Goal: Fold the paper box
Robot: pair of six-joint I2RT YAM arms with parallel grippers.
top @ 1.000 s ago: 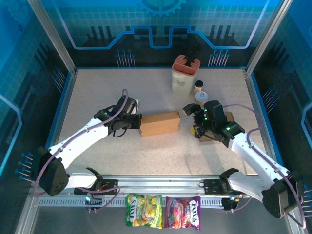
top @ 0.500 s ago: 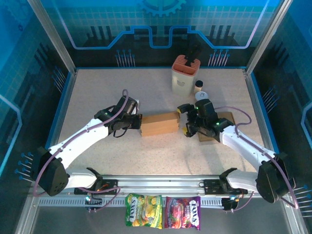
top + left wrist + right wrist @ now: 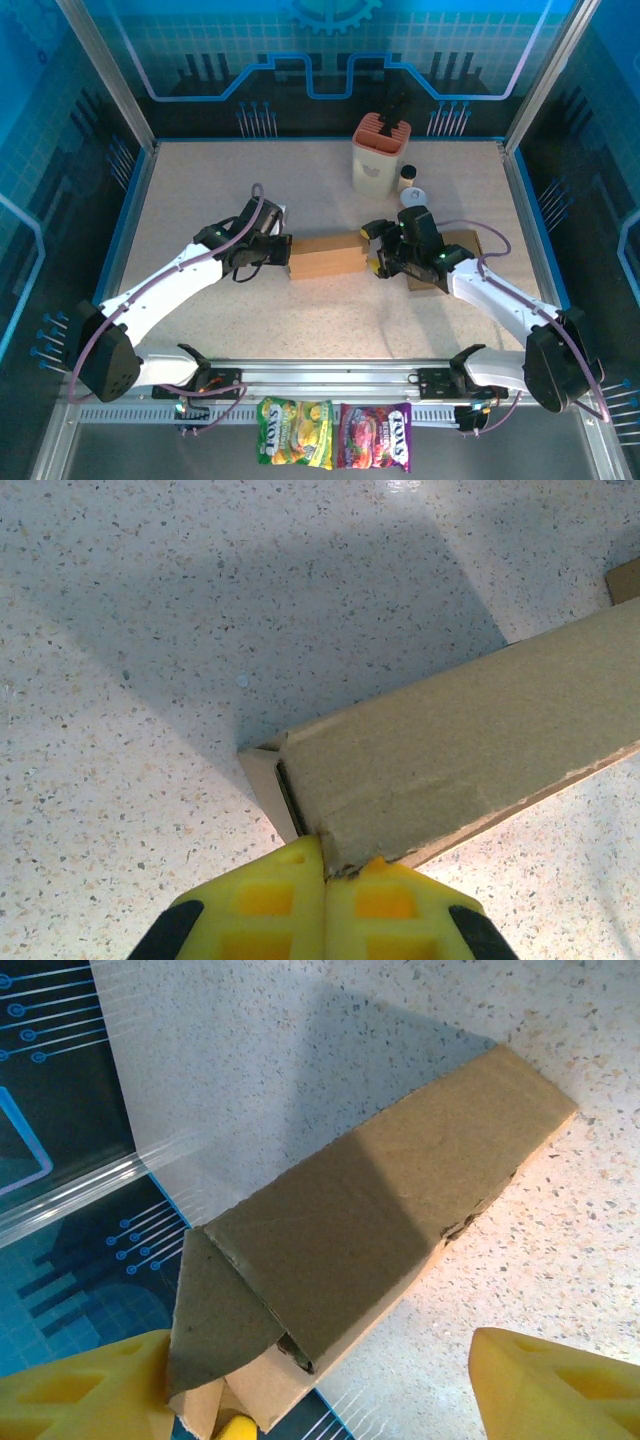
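Speckled tabletop (image 3: 200,200); paper box (image 3: 327,254) looked light, crease-prone.
Left gripper (image 3: 325,872) pinched one end (safest hold); right gripper (image 3: 377,256) gaped round the other.

Brown paper box (image 3: 327,255), long, held above the table, one end flap (image 3: 215,1310) partly open

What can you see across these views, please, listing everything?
paper box: 1, brown, table centre, between grippers
flat cardboard: 1, brown, under right arm
holder: 1, pink and cream, table rear
small bottle: 1, brownish, beside holder
round lid: 1, white, before bottle
candy bags: 2, yellow-green and red, below front rail
table: 1, speckled beige
left gripper: 1, yellow, shut, box's left end
right gripper: 1, yellow, open, around box's right end
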